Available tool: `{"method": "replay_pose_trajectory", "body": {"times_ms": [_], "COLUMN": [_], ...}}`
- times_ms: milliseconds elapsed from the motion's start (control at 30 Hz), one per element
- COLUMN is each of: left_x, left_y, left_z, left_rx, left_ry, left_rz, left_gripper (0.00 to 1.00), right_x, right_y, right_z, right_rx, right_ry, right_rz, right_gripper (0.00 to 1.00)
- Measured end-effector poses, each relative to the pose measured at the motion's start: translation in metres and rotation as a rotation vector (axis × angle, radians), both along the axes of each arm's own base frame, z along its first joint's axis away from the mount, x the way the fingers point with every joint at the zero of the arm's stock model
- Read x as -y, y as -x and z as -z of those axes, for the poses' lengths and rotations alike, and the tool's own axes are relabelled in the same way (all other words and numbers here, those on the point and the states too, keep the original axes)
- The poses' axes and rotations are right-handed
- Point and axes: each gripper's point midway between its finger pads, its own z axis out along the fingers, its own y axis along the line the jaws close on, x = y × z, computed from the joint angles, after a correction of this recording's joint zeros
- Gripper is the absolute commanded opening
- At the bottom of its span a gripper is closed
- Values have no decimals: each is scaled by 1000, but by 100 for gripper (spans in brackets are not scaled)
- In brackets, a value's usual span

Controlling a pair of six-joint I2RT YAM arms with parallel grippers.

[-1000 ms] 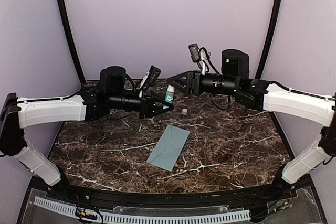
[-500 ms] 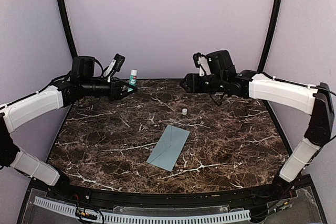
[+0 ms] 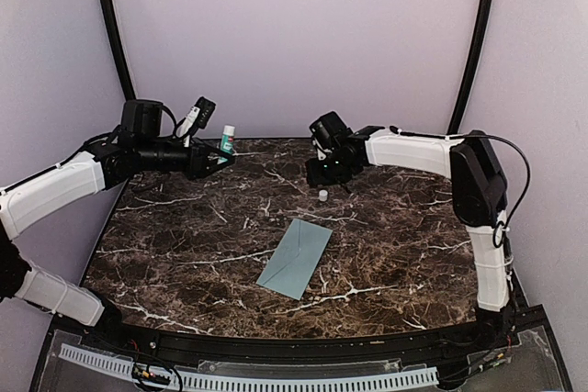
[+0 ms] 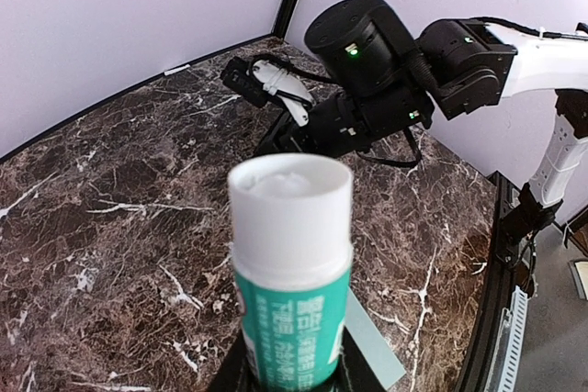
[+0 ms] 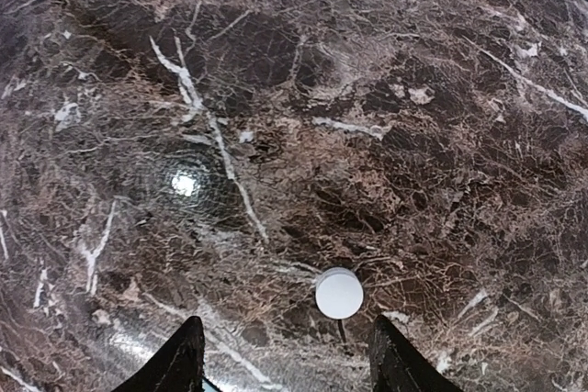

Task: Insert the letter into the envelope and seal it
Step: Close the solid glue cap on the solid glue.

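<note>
The left gripper (image 3: 218,159) clamped the uncapped glue stick (image 3: 227,139) upright. The right gripper (image 5: 287,355) hung open and empty just above the cap (image 5: 339,293). The envelope (image 3: 295,257) lay flat, well apart from both, toward the bases.

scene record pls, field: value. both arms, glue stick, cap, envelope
left gripper: jaws shut on the glue stick, raised over the far-left part of the table
glue stick: upright, uncapped, white top, green label
right gripper: jaws open, empty, pointing down close to the cap
cap: small, white, on the table, untouched
envelope: flat at table centre, clear of both arms
table: dark veined marble
</note>
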Motion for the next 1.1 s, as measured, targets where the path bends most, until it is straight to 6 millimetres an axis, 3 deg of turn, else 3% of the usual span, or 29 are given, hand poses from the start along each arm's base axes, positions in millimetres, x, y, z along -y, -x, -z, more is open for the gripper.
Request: {"method": "replay_pose_trajectory", "body": {"times_ms": [233,400,800,1100], "left_x": [0,0,0,-1], "left_y": [1,1,1,1], "left_z": [1,2,3,3], "left_rx": [-7,-10,-13,-13], "left_ry": [-3,-5,-5,-5], "left_rz": [0,0,1,1], "left_gripper": [0,0,0,0], "right_x": [6,13,15,15], "right_y": [-13,-14,-14,-15], "right_z": [40,57,77,76], "right_rx": [-53,-83,-115,-112], "right_ry": [96,130,147,146], "right_rz": [23,35,35,37], "right_gripper": [55,50,34,18]}}
